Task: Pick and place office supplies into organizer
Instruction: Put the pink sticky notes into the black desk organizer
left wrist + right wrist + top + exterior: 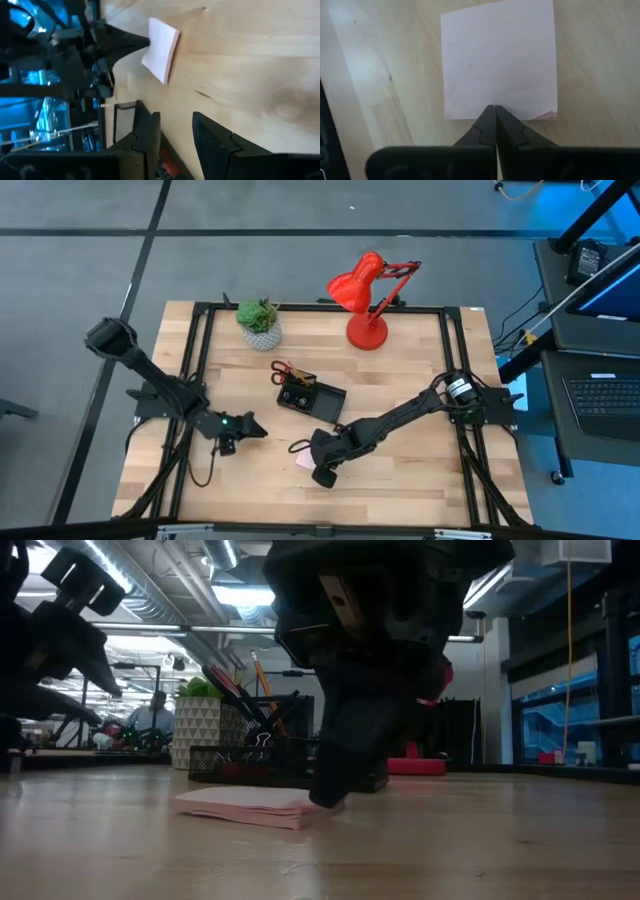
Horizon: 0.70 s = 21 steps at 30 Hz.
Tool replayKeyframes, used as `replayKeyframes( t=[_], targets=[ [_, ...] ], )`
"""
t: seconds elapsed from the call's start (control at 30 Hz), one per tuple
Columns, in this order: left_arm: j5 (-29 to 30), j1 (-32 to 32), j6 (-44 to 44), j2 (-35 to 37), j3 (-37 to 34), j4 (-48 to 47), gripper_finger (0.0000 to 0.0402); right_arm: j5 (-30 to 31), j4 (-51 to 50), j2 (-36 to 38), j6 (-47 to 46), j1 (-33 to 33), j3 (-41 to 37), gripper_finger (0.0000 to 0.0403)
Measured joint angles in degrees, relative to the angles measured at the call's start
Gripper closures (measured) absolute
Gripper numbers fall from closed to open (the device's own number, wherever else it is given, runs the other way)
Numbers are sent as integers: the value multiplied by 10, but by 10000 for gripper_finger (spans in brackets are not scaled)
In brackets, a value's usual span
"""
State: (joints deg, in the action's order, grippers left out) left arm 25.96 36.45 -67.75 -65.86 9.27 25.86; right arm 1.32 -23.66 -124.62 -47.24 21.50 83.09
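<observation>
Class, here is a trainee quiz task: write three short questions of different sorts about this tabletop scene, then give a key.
1. True or false: the right gripper is shut, its tips at the edge of the pink sticky-note pad.
2. Which stands nearest the red desk lamp? A) plant pot B) left gripper C) sticky-note pad
3. Fill in: the pad lies flat on the ______, outside the organizer.

Key: 1 true; 2 A; 3 table.
</observation>
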Motion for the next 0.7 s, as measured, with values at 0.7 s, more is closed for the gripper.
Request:
replayKeyframes(
  t=[0.7],
  targets=[
    [-18,-3,-72,-250,150,0,249,-1,55,-3,26,-8,-1,402]
  ],
)
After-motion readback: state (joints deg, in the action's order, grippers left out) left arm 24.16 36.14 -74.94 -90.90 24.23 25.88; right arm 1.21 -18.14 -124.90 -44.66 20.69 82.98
